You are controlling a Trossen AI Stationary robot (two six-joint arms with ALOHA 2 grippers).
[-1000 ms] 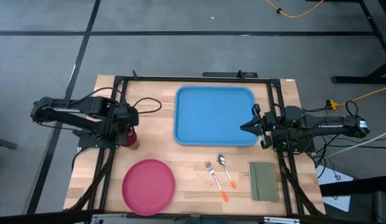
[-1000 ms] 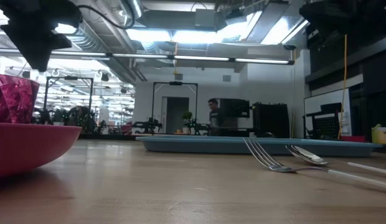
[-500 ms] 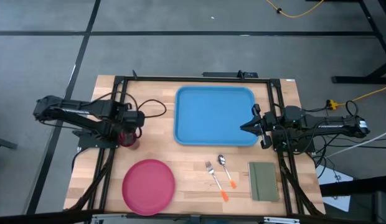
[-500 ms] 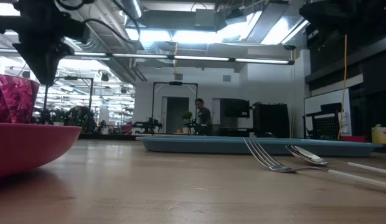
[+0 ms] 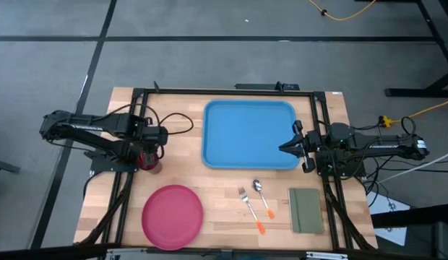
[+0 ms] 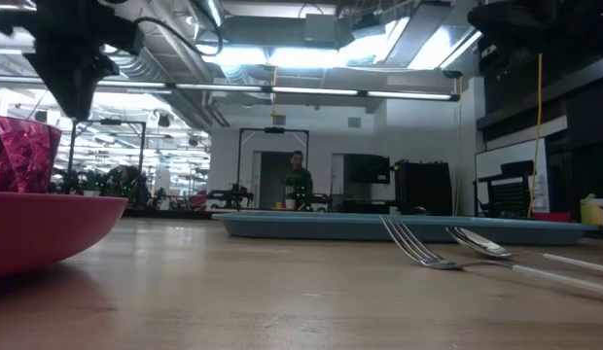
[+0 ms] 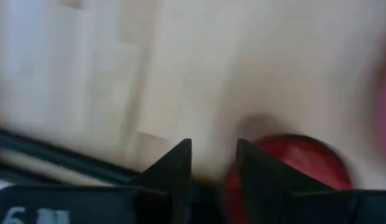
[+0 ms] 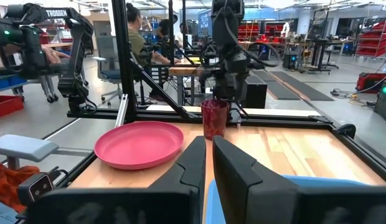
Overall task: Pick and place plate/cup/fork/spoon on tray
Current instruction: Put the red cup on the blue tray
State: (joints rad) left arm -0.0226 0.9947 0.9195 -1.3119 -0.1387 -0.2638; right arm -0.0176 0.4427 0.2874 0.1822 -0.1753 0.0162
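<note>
The dark magenta cup (image 5: 150,165) stands upright on its base near the table's left side; it also shows in the right wrist view (image 8: 215,118). My left gripper (image 5: 147,149) points down just above the cup, its fingers (image 7: 180,163) a little apart, with the cup's rim (image 7: 292,163) beside one finger. The pink-red plate (image 5: 173,216) lies at the near left. The fork (image 5: 247,203) and spoon (image 5: 262,196) lie side by side near the table's near edge. The blue tray (image 5: 249,134) lies at the far middle. My right gripper (image 5: 282,147) is shut and waits over the tray's right rim.
An olive-green pad (image 5: 305,210) lies at the near right, beside the spoon. A black frame (image 5: 224,91) runs along the table's far, left and right sides. A person (image 6: 297,185) stands in the room beyond the table.
My left gripper has gone a little toward the table's right edge and come lower over the cup, pointing down. The cup has stayed where it was. The person in the room behind has walked to the left.
</note>
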